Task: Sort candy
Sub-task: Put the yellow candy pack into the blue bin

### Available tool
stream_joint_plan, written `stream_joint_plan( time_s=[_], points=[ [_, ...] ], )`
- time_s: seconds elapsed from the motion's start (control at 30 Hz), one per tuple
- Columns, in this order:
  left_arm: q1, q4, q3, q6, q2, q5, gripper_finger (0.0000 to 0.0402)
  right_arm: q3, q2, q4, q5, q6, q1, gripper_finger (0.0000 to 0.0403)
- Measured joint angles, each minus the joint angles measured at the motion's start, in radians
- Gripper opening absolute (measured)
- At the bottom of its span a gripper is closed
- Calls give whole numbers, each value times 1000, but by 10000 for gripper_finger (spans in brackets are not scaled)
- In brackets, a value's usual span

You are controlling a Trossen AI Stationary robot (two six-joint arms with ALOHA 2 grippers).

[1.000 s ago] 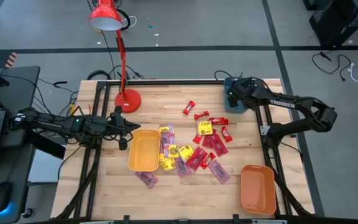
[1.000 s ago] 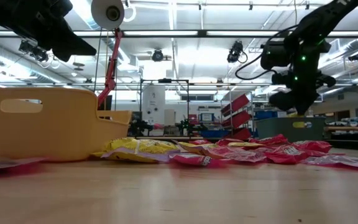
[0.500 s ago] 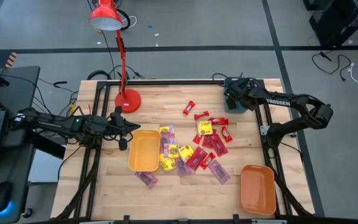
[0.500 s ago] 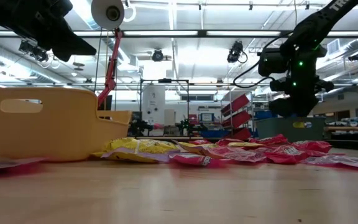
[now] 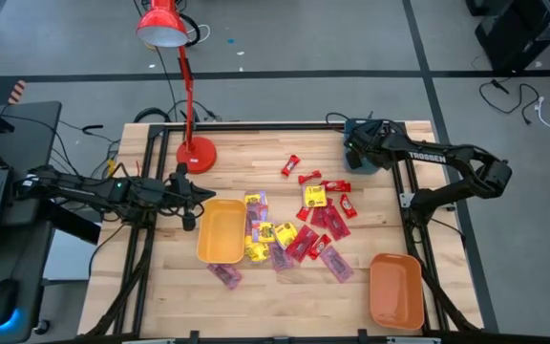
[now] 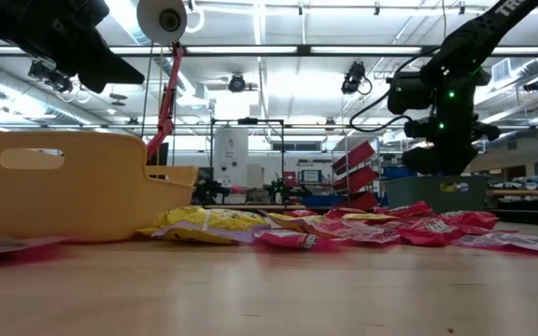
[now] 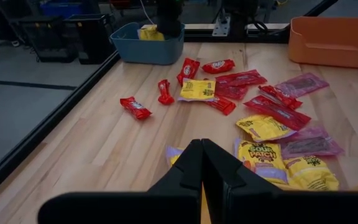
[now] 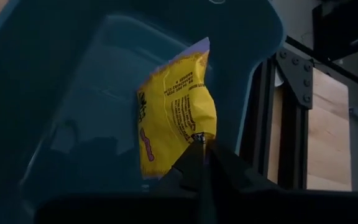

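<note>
The candy (image 5: 299, 229) lies scattered mid-table: red wrappers, yellow packets and pinkish-purple packets (image 7: 272, 134), flat on the wood. My right gripper (image 8: 201, 142) reaches slanting down into the teal tray (image 5: 361, 158) at the far right and is shut on a yellow packet (image 8: 176, 106). My left gripper (image 7: 202, 149) hovers shut above the table's left side, beside the yellow tray (image 5: 221, 231), touching nothing. My right gripper pinches one corner of the yellow packet (image 8: 197, 132) between its two fingertips, coming slanting down from above. The packet hangs away from the fingers inside the teal tray (image 8: 73, 93). Whether its far end touches the tray floor, I cannot tell.
An orange tray (image 5: 395, 290) stands at the near right corner. A red desk lamp has its base (image 5: 196, 153) at the far left of the table and arches over it. Black frame rails (image 5: 413, 205) run along the table's edges.
My right gripper has sunk a little toward the teal tray and tipped slightly, and is still moving.
</note>
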Motion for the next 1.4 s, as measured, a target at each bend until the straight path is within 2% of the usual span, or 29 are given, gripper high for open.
stream_joint_plan(
  time_s=[0.4,0.93,1.23,1.4],
  points=[
    [0,1,0,0,0,0,8,0,0,121,-94,-48,0,59],
    [0,1,0,0,0,0,8,0,0,260,-230,-93,5,62],
    [0,1,0,4,0,0,8,0,0,356,-226,-105,42,62],
    [0,1,0,5,0,0,8,0,-13,363,-102,-81,52,52]
  ],
)
